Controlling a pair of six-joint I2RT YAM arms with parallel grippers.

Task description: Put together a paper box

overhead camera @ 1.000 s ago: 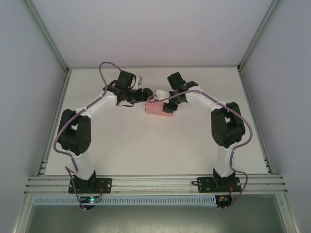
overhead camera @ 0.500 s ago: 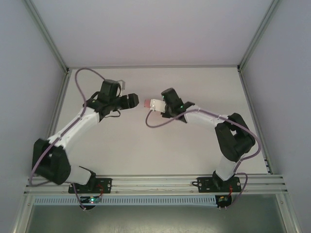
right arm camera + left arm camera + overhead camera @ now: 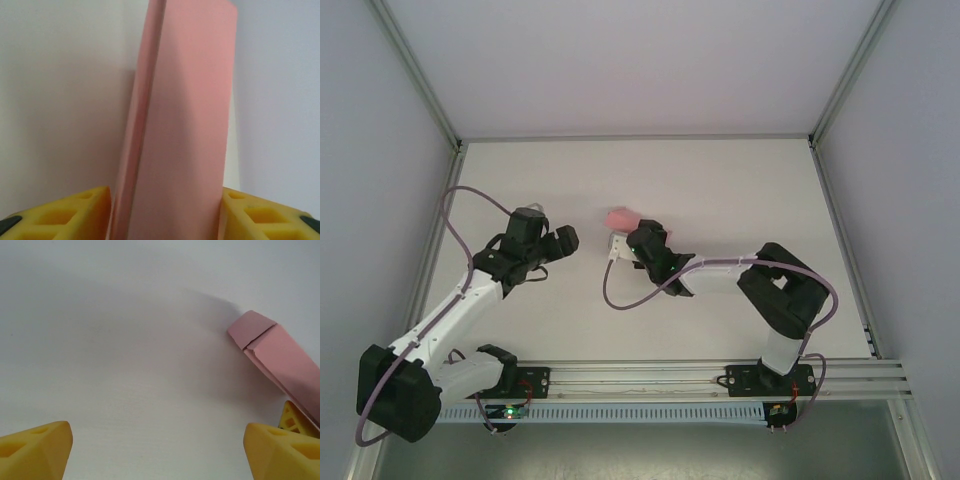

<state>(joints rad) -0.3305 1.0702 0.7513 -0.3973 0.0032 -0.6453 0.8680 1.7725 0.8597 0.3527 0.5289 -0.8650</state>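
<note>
Pink paper box (image 3: 185, 110) clamped between the right gripper (image 3: 165, 205) fingers
Nearby the left gripper (image 3: 157, 450) – jaws wide, empty – box at its frame's right edge.

From overhead the pink thin-card box (image 3: 620, 217) is only a blurred smear, its near end hidden by the right hand (image 3: 620, 238). Seen from the wrist, its base drops out of sight between the yellow fingers (image 3: 75, 207). Whether they pinch it, I can't tell.

Bright even light, soft shadows, wrist close-ups slightly soft
</note>
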